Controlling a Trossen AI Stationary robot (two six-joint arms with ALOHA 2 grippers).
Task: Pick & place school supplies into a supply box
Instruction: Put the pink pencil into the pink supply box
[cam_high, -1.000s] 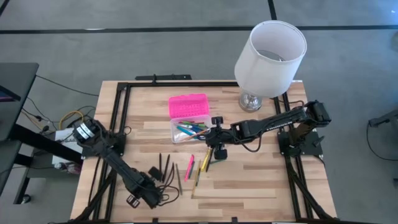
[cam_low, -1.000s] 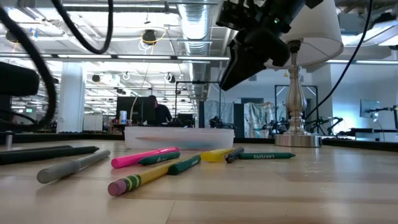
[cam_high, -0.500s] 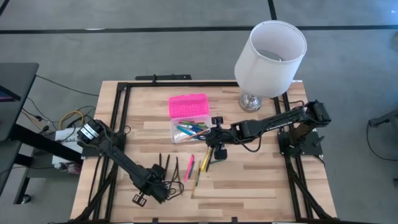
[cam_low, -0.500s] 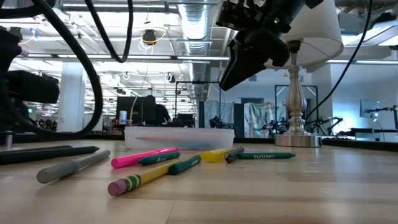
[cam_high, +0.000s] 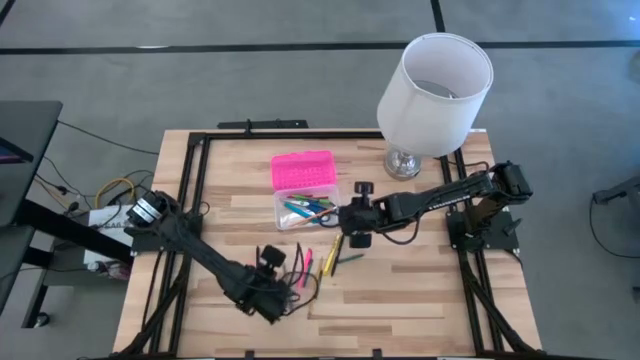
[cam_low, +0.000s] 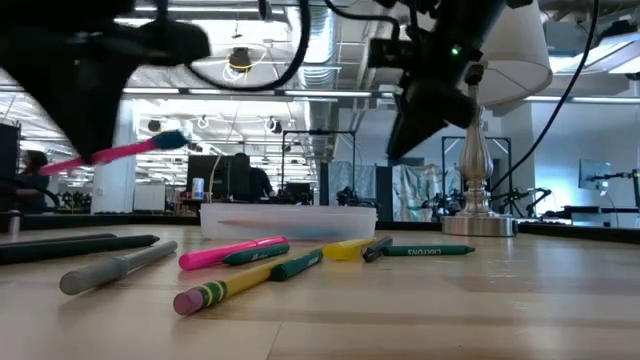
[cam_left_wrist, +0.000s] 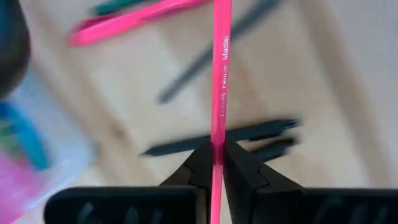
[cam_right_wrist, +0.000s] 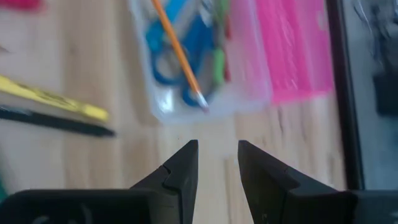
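Note:
My left gripper (cam_high: 272, 272) is over the near-middle of the table, shut on a thin pink pen (cam_left_wrist: 221, 74) with a blue tip (cam_low: 170, 140). Loose pens, pencils and markers (cam_high: 320, 262) lie on the wood just right of it, among them a pink marker (cam_low: 230, 253) and a yellow pencil (cam_low: 225, 290). The supply box's clear base (cam_high: 305, 210) holds blue scissors (cam_right_wrist: 171, 59) and an orange pencil (cam_right_wrist: 177, 53). Its pink lid (cam_high: 302, 168) lies open on the far side. My right gripper (cam_high: 353, 236) hovers open just right of the box. My left gripper pinches the pink pen's shaft (cam_left_wrist: 217, 144) between its two fingers, which lie across it. The pen runs on past the fingers on both sides. It is lifted clear of the table and slightly tilted, its blue-tipped end higher.
A white lamp (cam_high: 435, 85) stands on its metal base (cam_high: 405, 160) at the far right, close behind my right arm. Black frame rails (cam_high: 190, 190) run along the table's sides. Bare wood (cam_high: 400, 290) lies near right. Dark pens (cam_left_wrist: 217, 134) lie under my left gripper.
My left gripper has moved from the near edge toward the far and right, up to the loose pens. The pink pen it carries now shows raised above the table in the low view. My right gripper has shifted a little toward the right and turned.

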